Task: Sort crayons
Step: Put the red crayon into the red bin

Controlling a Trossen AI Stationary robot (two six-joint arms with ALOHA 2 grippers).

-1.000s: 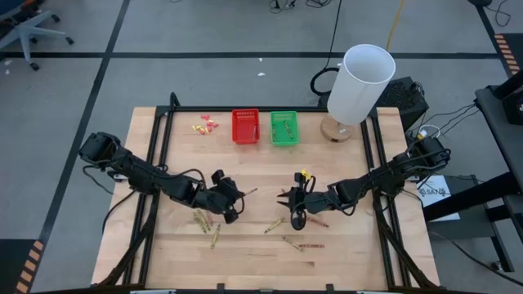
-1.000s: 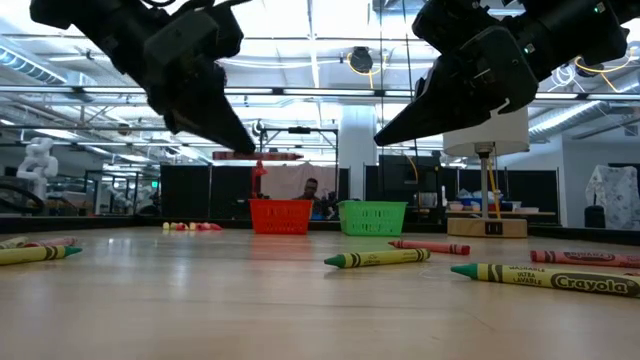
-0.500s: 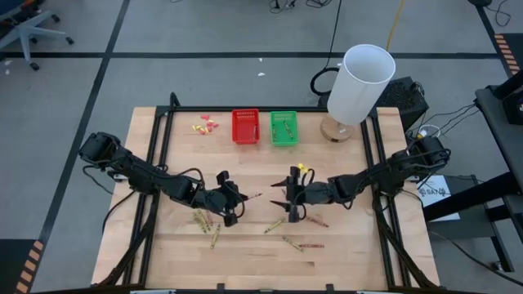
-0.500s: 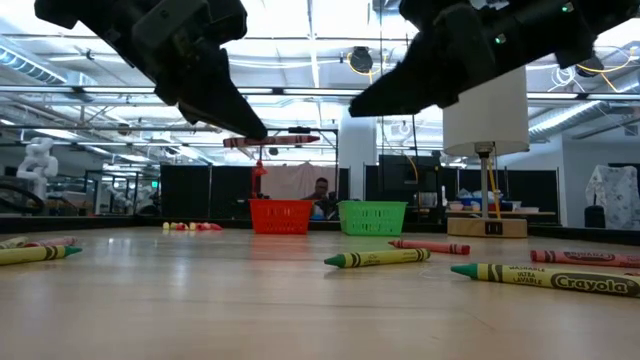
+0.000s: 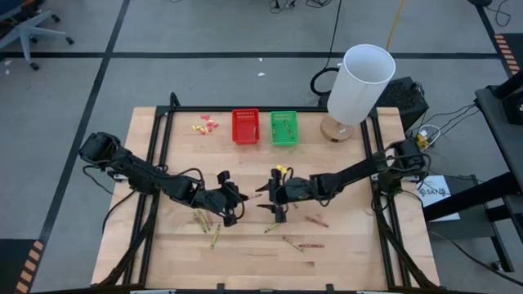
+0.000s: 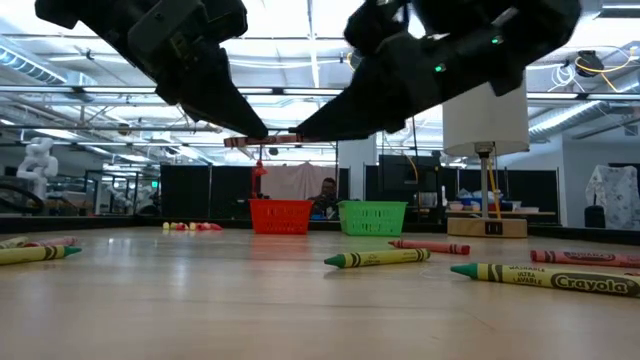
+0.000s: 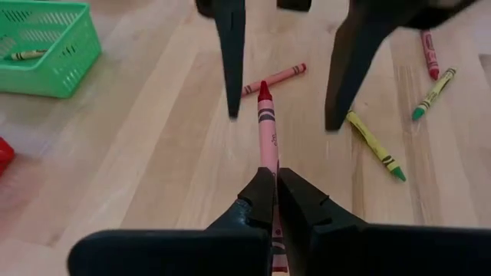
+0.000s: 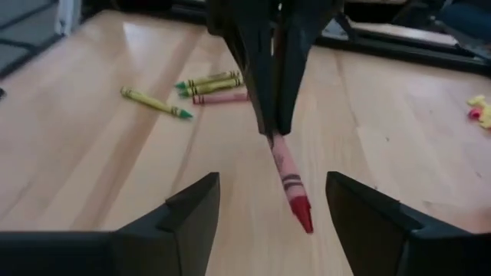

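A red crayon (image 7: 266, 126) is pinched in the closed left claw (image 7: 274, 201) and offered tip-first between the wide-open right claw (image 8: 272, 201), probably for a handover.

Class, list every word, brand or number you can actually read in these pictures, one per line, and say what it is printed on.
"Crayola": on the yellow-green crayon lying nearest the low camera.
Smaller print above that brand name: "WASHABLE", "ULTRA", "LAVABLE".
Markings on the red crayon held by the left gripper: unreadable.
Paper sheet beside the table: too small to read.
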